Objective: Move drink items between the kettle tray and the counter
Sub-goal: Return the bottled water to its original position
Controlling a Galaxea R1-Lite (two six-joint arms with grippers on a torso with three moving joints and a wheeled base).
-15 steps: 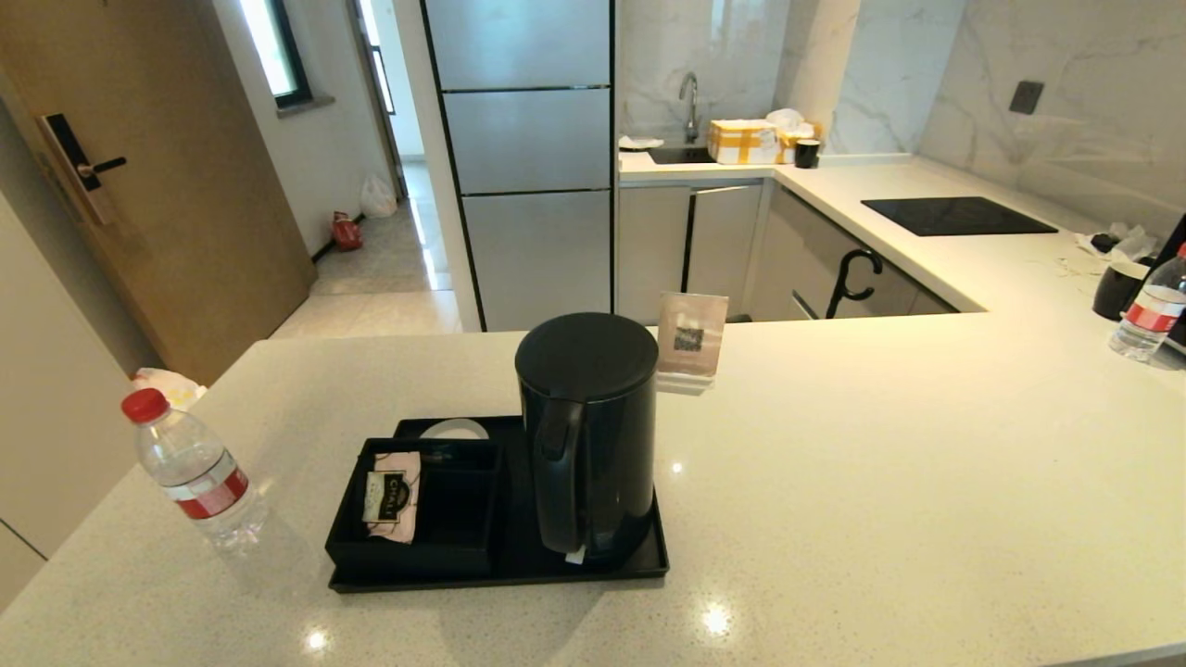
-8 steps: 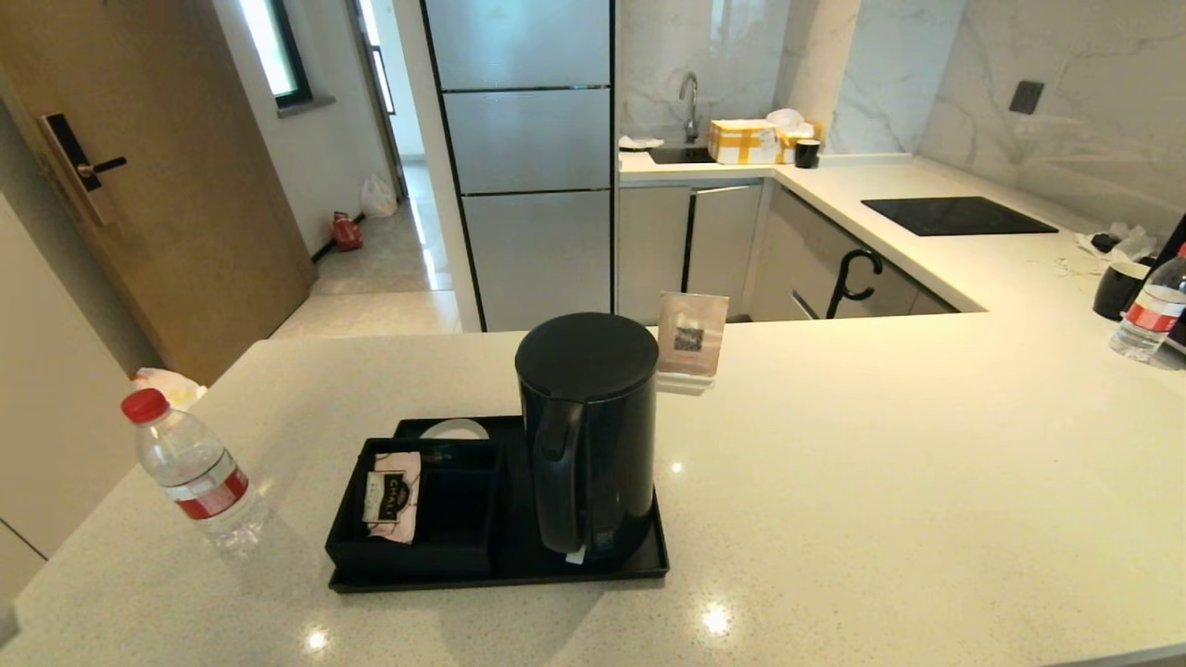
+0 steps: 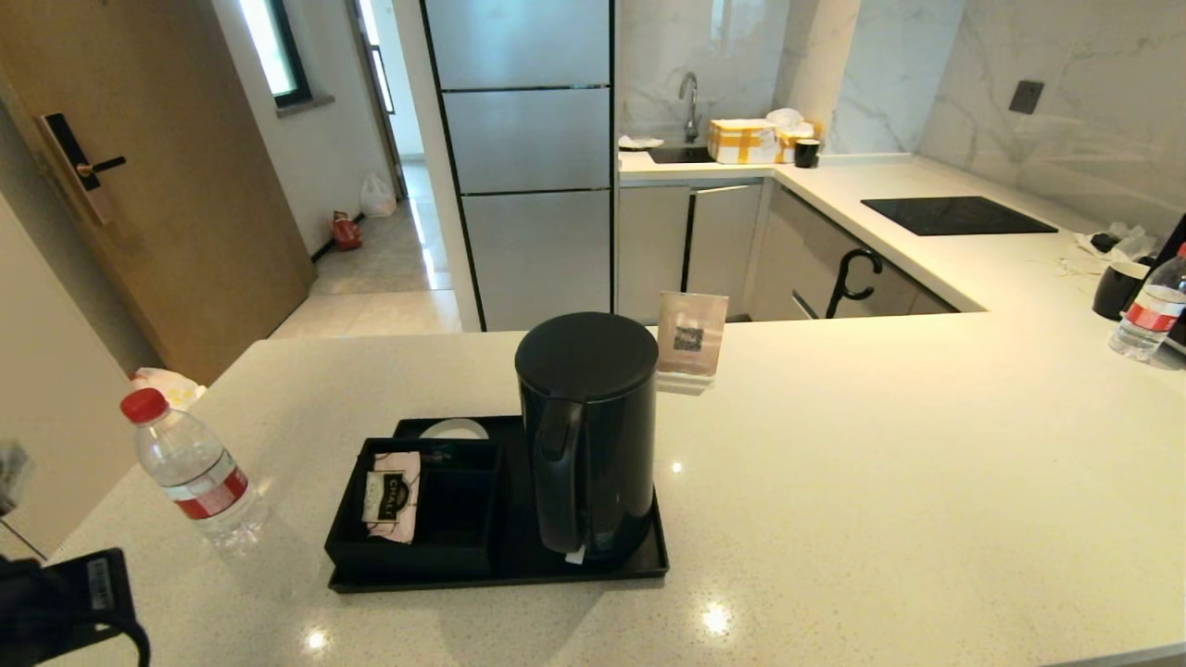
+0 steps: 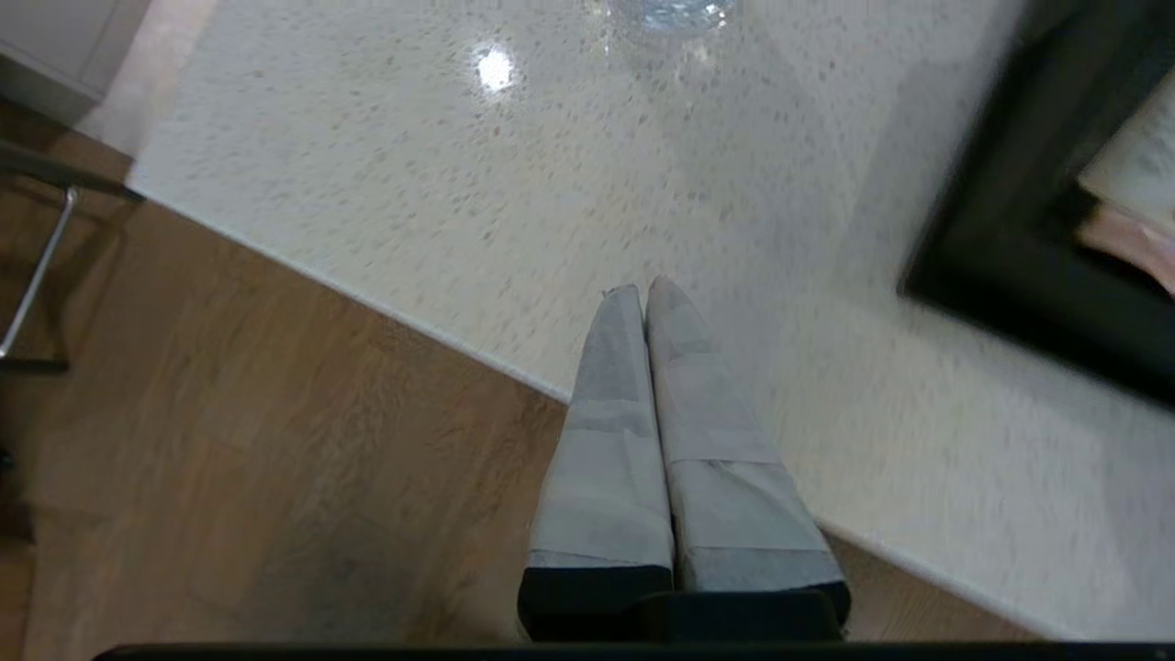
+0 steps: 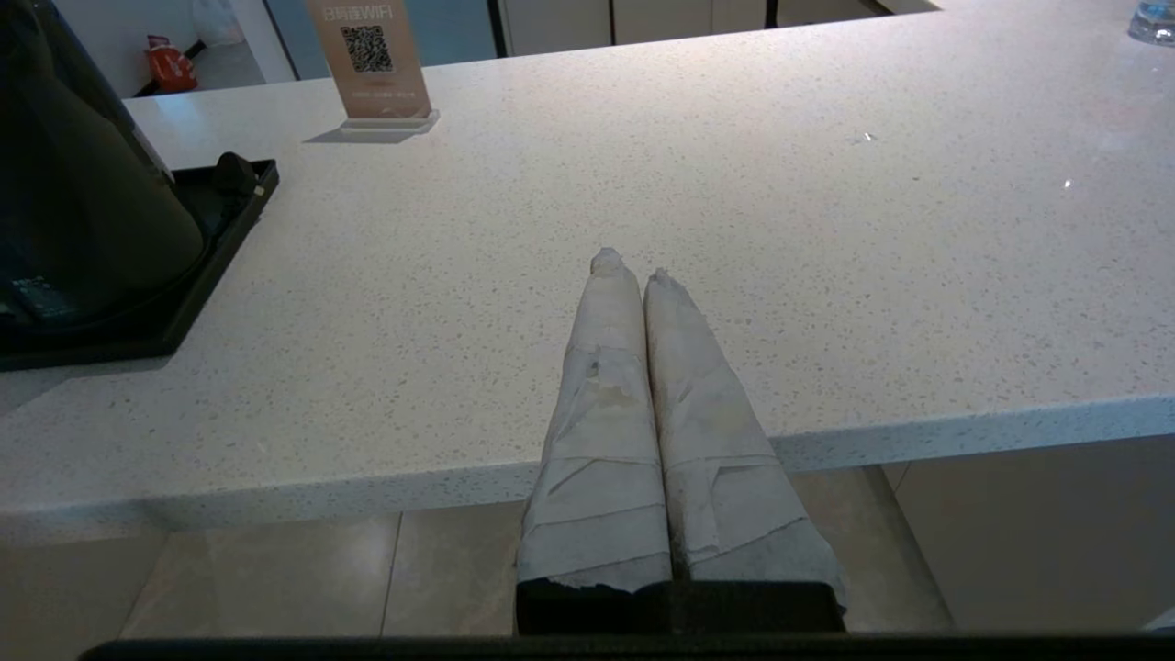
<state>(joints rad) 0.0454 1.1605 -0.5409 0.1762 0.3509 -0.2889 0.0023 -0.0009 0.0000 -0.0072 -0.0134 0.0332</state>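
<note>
The tall black kettle point(image 3: 586, 435) stands on the right half of the black kettle tray point(image 3: 500, 576), its handle facing me. The small clear water bottle point(image 3: 190, 472) with a red cap stands upright on the pale counter point(image 3: 880, 463), left of the tray. My left arm point(image 3: 65, 602) shows at the bottom left corner, in front of the bottle. In the left wrist view my left gripper point(image 4: 645, 289) is shut and empty over the counter's edge, with the bottle's base point(image 4: 675, 11) ahead of it. My right gripper point(image 5: 629, 264) is shut and empty at the front edge, right of the kettle point(image 5: 73, 184).
The tray's box point(image 3: 454, 519) holds a pink tea sachet point(image 3: 391, 496). A QR sign point(image 3: 690, 338) stands behind the kettle. At the far right are a second bottle point(image 3: 1149, 310) and a black mug point(image 3: 1116, 289); a black cooktop point(image 3: 954, 215) lies beyond.
My left arm has come up into the head view at the bottom left corner. The kettle, bottle and tray have not moved.
</note>
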